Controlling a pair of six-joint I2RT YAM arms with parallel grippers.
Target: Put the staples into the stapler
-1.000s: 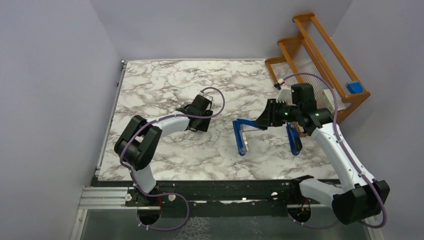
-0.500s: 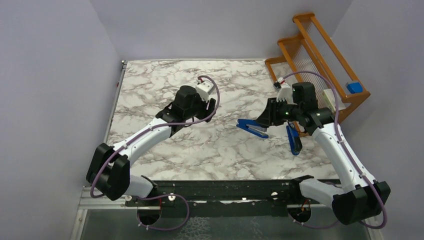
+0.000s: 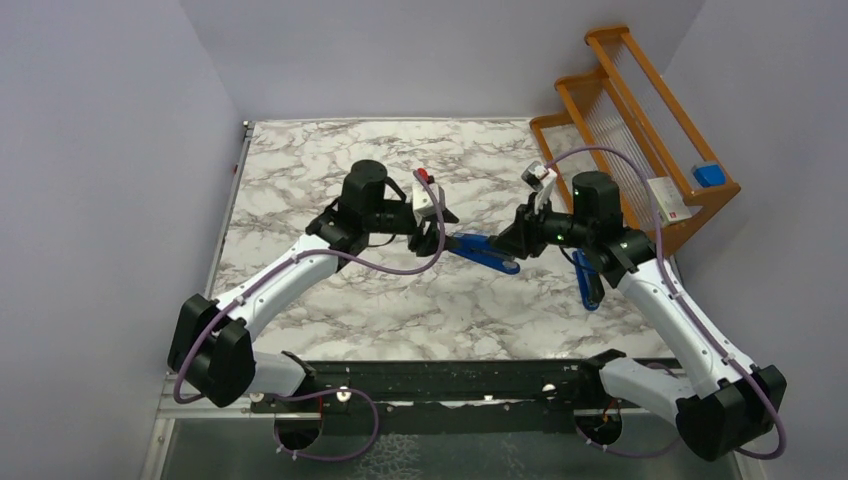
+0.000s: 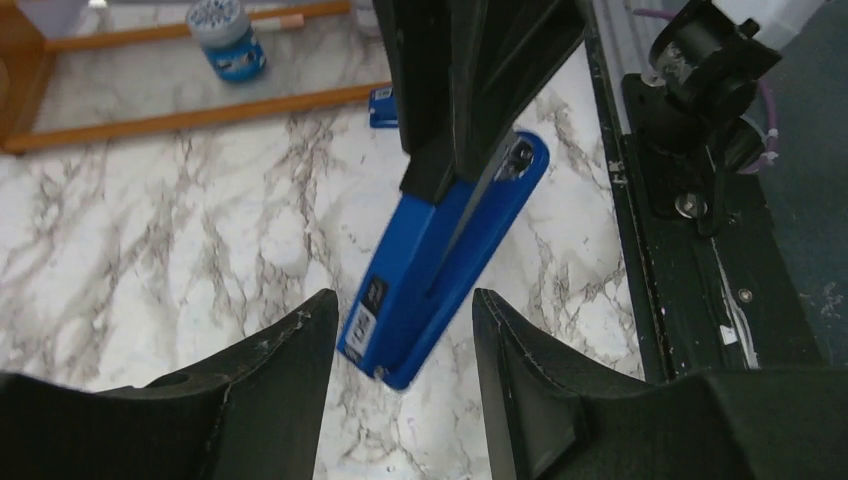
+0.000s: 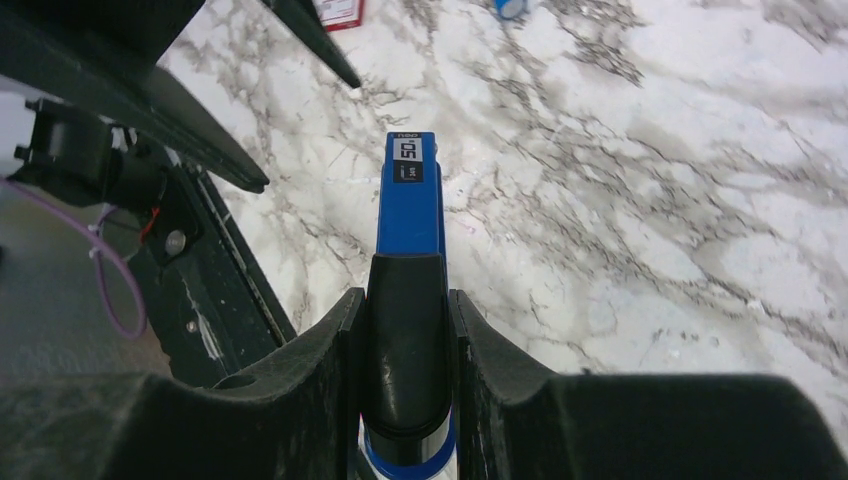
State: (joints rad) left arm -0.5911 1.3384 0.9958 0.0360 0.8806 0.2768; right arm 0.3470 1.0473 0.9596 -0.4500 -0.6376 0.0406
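Found the right tool (image 5: 405, 300) clamped narrow on the rear of the blue stapler (image 4: 440, 250), holding it clear of the table (image 3: 330, 160). Found the left tool (image 4: 403, 300) spread wide, just short of the stapler's free end with a gap showing on each side and no contact seen. Judged the main risk as a skewed closure, liable to twist the stapler out of the right tool's hold or to pinch the cover shut instead of opening it. Noted the long axis running across the table, free end pointing at the left tool and angled slightly away from the arm bases. Located the staples (image 3: 668, 200) well apart, on the wooden rack (image 3: 640, 80) at right.
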